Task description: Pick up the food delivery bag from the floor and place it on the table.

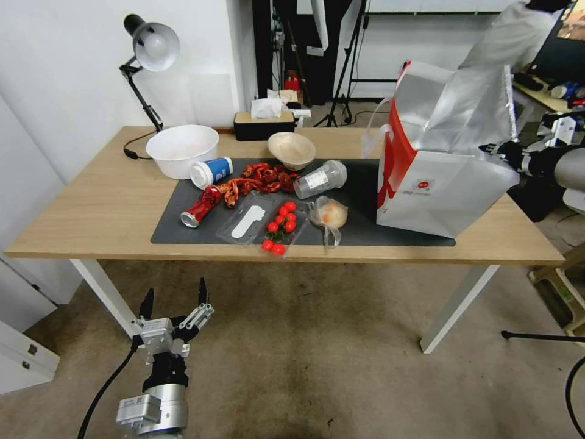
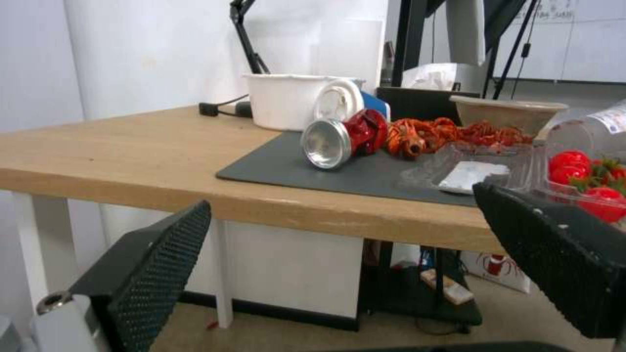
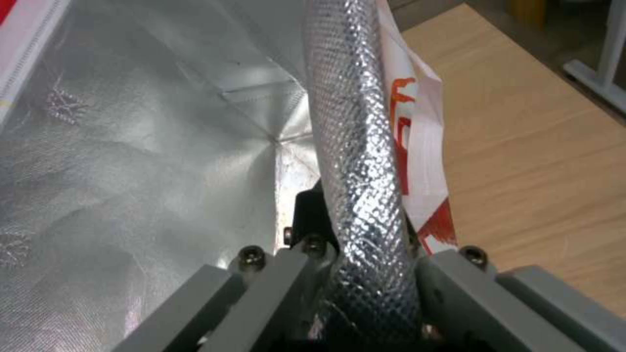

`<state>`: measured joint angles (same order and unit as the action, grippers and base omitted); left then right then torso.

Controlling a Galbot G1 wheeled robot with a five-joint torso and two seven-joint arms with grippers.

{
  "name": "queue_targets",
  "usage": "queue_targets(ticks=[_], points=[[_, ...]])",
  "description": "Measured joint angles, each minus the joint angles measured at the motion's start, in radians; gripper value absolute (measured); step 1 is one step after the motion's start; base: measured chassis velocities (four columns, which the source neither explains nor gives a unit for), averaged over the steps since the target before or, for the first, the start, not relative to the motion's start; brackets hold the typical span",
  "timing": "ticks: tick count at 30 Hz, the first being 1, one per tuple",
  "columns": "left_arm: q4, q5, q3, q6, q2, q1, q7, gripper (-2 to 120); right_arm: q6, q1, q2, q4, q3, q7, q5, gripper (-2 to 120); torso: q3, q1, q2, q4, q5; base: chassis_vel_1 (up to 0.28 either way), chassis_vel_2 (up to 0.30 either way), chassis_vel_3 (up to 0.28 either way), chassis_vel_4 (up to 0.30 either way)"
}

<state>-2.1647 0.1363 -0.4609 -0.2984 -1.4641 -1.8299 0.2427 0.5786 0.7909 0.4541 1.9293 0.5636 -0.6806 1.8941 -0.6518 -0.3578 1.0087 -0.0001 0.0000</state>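
Food delivery bag (image 1: 448, 183) is sitting upright on the table (image 1: 91, 207); right gripper (image 1: 495, 150) is clamping its foil rim. Left gripper (image 1: 173, 299) is hanging low before the table, fingers spread, holding nothing.

I see the big white paper-like delivery bag (image 1: 448, 195) with its red side panel and small round red logo standing upright on the right end of the light-wood table (image 1: 91, 207) with white legs, partly on the dark grey mat (image 1: 365, 207). Its mouth gapes open, silver foil lining (image 3: 144, 161) showing. Below lies mottled brownish-grey floor (image 1: 317, 372).
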Motion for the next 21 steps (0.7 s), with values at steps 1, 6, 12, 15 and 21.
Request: queue_targets(ticks=[1,6,12,15,21], points=[[0.000,-0.001,0.000,0.000,0.000,-0.001,0.000,100,-0.007,0.000,0.000,-0.004,-0.003,0.019,-0.014,7,0.000,0.000,0.000,0.0000,0.0000,0.000,0.000,0.000,0.000],[0.000,-0.013,0.003,-0.009,0.001,-0.008,0.005,100,-0.035,-0.002,-0.007,-0.023,-0.017,0.083,-0.071,24,0.000,0.000,0.000,0.0001,-0.0001,0.000,0.000,0.000,0.000],[-0.001,-0.026,0.013,-0.017,-0.003,-0.017,0.008,100,-0.068,-0.013,-0.007,-0.046,-0.037,0.132,-0.150,43,0.000,0.000,0.000,0.0000,-0.0001,0.000,0.000,0.000,0.000],[-0.005,-0.028,0.014,-0.018,-0.005,-0.018,0.009,100,-0.099,-0.014,-0.007,-0.054,-0.045,0.168,-0.229,54,0.000,0.000,0.000,0.0001,0.0000,0.000,0.000,0.000,0.000],[-0.009,-0.029,0.014,-0.019,-0.005,-0.020,0.009,100,-0.131,-0.014,-0.013,-0.064,-0.051,0.204,-0.304,76,0.000,0.000,0.000,0.0000,0.0000,0.000,0.000,0.000,0.000]])
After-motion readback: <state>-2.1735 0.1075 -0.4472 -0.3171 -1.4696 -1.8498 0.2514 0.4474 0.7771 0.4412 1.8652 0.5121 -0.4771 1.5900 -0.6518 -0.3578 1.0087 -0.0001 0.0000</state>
